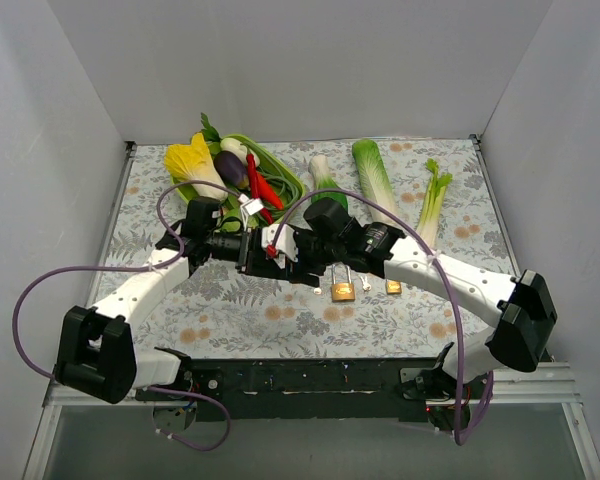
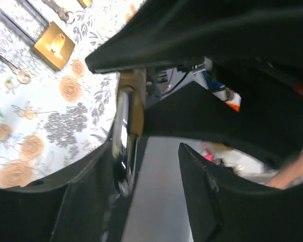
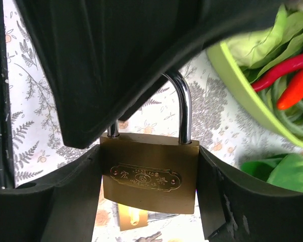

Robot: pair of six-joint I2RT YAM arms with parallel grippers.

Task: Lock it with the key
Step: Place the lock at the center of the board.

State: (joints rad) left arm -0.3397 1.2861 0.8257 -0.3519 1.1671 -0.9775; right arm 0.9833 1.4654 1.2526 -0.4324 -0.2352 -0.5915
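Grasps a padlock by its brass body with the right gripper, fingers pressed to both flanks, lifted above the middle of the table. Both legs of the shackle seated in the body. Faces it with the left gripper, fingers parted, shackle just beside one, unpinched. Below, toward the near edge: a second padlock and a loose key. Near the far left corner, a green basket of vegetables.
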